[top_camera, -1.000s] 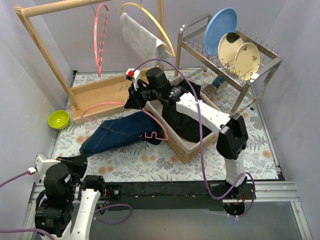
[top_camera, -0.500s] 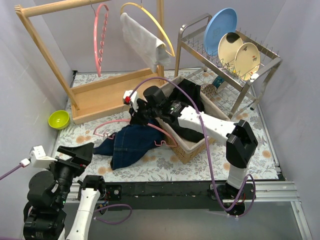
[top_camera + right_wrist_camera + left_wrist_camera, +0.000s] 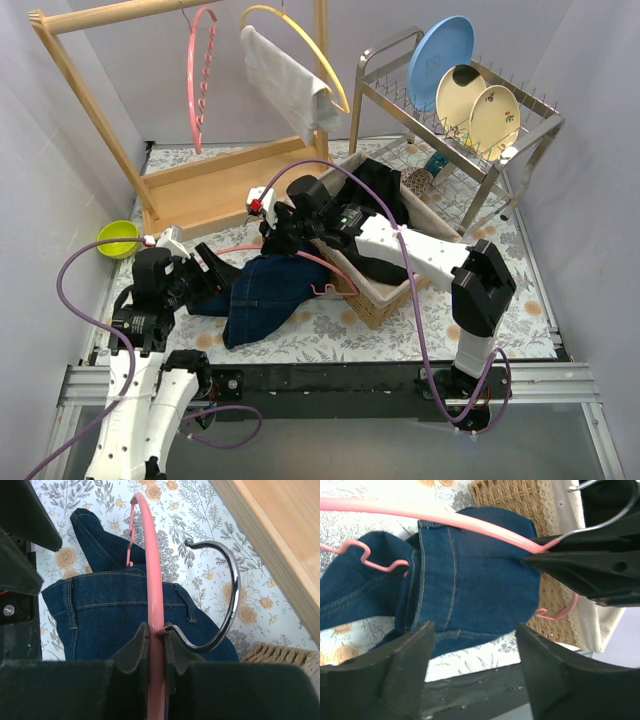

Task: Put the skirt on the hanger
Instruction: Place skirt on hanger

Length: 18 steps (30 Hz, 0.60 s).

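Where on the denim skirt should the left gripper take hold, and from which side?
Grip the waistband of the denim skirt: a thick stitched edge, exposed near the notched end of the pink hanger. The left gripper, open, faces it from the table's near-left side, so that approach looks best. The right gripper is shut on the hanger's neck.

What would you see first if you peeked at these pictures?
A dark blue denim skirt lies crumpled on the flowery table in the middle. The right arm's fingers pinch a pink plastic hanger right over it. At the back right, a round blue plate stands in a metal dish rack.
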### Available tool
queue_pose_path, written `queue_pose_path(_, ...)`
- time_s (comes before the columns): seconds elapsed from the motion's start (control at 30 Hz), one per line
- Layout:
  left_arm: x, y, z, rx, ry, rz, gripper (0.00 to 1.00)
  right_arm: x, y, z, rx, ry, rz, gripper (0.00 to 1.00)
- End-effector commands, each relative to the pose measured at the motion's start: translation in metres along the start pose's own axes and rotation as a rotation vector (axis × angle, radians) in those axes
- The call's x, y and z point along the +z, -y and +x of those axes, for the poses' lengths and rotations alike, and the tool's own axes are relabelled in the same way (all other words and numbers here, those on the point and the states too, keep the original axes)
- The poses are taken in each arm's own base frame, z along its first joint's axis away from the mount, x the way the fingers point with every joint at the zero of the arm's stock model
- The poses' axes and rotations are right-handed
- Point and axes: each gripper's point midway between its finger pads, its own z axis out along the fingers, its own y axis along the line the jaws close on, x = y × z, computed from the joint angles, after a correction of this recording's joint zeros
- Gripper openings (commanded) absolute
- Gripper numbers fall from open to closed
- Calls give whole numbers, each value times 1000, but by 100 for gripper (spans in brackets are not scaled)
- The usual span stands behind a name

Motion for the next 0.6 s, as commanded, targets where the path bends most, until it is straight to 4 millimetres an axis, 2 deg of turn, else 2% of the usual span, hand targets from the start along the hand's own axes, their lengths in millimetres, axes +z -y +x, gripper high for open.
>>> queue_pose_path(0.0,18,-9,-3,29,19,-1,61,-10,-1,-36,-31,118,-32,1)
queue_pose_path(0.07,24,-10,-4,15,15,-1,59,-9,-2,-36,-24,119,-42,1)
queue_pose_path(0.1,29,-14,-6,7,12,-27,54,-8,-2,-34,-19,115,-46,1)
queue_pose_path(0.2,34,-25,-16,-8,36,-99,54,-9,-3,-34,-10,116,-53,1)
queue_pose_path(0.3,46,-30,-15,-17,4,-123,54,-10,-1,-34,1,120,-56,1)
queue_pose_path(0.47,68,-41,-8,-40,-56,-155,49,-12,2,-34,21,125,-66,1)
queue_pose_path(0.53,72,-41,-5,-37,-72,-152,45,-13,2,-34,22,126,-66,1)
queue_pose_path(0.57,74,-41,-3,-40,-81,-147,40,-13,3,-34,26,126,-66,1)
